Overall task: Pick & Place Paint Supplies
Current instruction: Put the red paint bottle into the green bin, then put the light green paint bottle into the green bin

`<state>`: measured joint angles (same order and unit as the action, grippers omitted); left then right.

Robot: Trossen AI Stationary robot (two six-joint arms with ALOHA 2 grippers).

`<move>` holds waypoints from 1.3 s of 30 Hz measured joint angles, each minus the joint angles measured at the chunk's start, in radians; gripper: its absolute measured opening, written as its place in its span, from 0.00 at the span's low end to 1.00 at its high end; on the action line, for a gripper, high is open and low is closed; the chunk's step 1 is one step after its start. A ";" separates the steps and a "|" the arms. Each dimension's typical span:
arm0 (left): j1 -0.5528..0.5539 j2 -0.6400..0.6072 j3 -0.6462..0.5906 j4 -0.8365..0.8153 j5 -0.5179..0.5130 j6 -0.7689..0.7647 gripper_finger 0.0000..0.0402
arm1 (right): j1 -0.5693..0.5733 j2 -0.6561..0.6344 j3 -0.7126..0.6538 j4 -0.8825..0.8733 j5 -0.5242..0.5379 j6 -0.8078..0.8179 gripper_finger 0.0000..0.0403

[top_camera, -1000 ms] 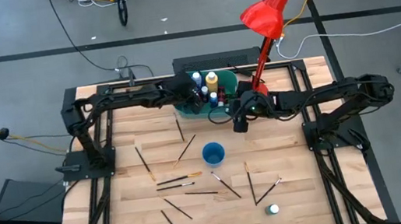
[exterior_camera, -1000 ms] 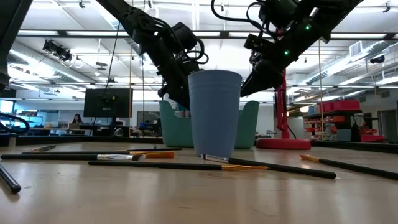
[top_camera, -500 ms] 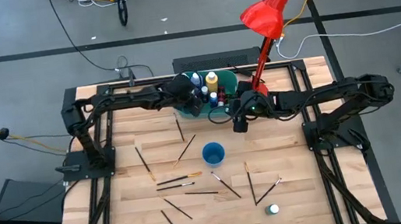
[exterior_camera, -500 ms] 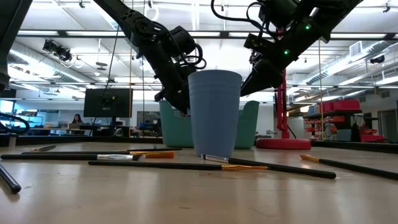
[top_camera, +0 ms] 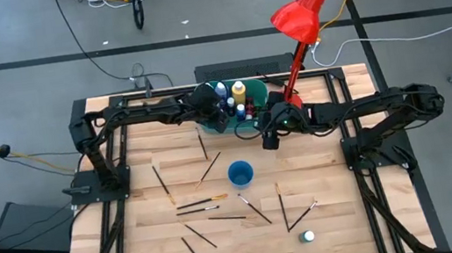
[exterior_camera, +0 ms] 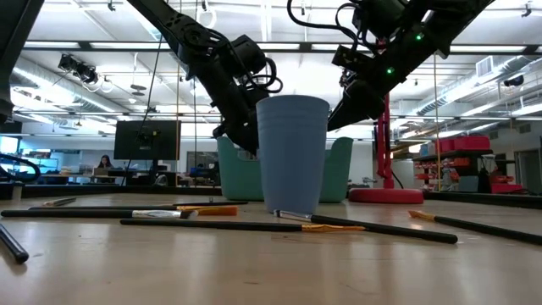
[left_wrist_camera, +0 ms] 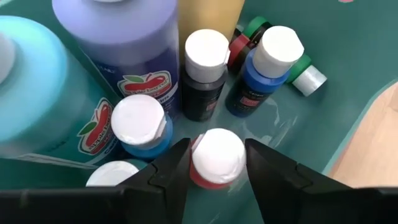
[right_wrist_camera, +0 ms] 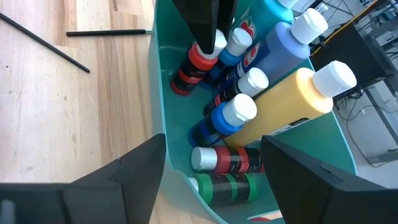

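one red paint bottle (left_wrist_camera: 216, 158) upright between parted left end effector (left_wrist_camera: 216, 163) fingers, inside tub (left_wrist_camera: 323, 106)

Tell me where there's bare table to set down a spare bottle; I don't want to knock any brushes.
Free: the light wood between the blue cup and the right arm's base, and the near right corner beyond the lone small bottle. Crowded: the brushes fan out left of and in front of the cup, and the teal tub is packed with bottles, with both grippers there.
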<state>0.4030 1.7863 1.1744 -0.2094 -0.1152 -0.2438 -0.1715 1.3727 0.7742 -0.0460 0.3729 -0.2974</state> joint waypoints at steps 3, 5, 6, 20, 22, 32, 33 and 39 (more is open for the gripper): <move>0.000 0.000 0.000 0.000 0.000 0.014 0.43 | 0.000 0.000 0.000 0.000 0.000 0.000 0.66; 0.000 0.000 0.000 -0.001 0.000 0.014 0.45 | 0.000 0.000 0.000 0.000 0.000 0.000 0.66; 0.000 0.000 0.000 -0.001 0.000 0.014 0.46 | 0.000 0.000 0.000 0.000 0.000 0.000 0.66; -0.010 -0.028 0.149 -0.131 0.173 0.081 0.45 | 0.001 0.001 0.000 0.108 -0.085 -0.023 0.66; -0.018 -0.041 0.184 -0.192 0.198 0.102 0.44 | 0.007 0.001 0.001 0.140 -0.152 -0.039 0.66; -0.145 -0.245 0.162 -0.229 0.098 0.249 0.43 | 0.146 -0.005 0.001 0.277 -0.561 -0.030 0.66; -0.160 -0.265 0.155 -0.237 0.089 0.250 0.43 | 0.163 -0.005 0.001 0.299 -0.598 -0.015 0.66; -0.265 -0.356 0.084 -0.157 0.056 0.246 0.44 | 0.270 -0.005 0.001 0.297 -0.727 0.111 0.66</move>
<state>0.1379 1.4306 1.2583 -0.3666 -0.0597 0.0025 0.0980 1.3674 0.7750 0.2510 -0.3538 -0.1867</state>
